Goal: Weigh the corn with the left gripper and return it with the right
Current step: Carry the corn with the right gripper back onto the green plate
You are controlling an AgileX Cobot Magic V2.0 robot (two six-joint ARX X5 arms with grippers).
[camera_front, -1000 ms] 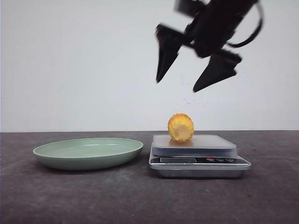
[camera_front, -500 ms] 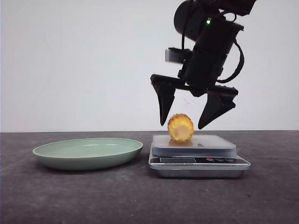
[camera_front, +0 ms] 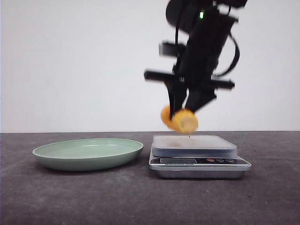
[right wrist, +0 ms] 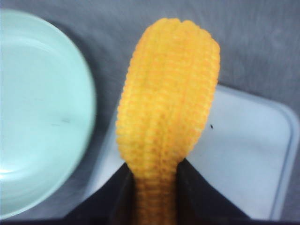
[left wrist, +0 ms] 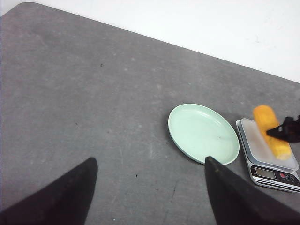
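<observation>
The yellow-orange corn hangs a little above the scale's pan, held in my right gripper, which is shut on it. In the right wrist view the corn fills the middle, pinched between both black fingers. It also shows in the left wrist view, over the scale. My left gripper is open and empty, well away over bare table, out of the front view. The green plate lies left of the scale, empty.
The grey scale stands right of centre on the dark table. The plate and the scale's pan sit close together. A white wall is behind.
My right gripper came down around the corn on the scale, shut on it, and has lifted it slightly off the pan and a bit to the left.
</observation>
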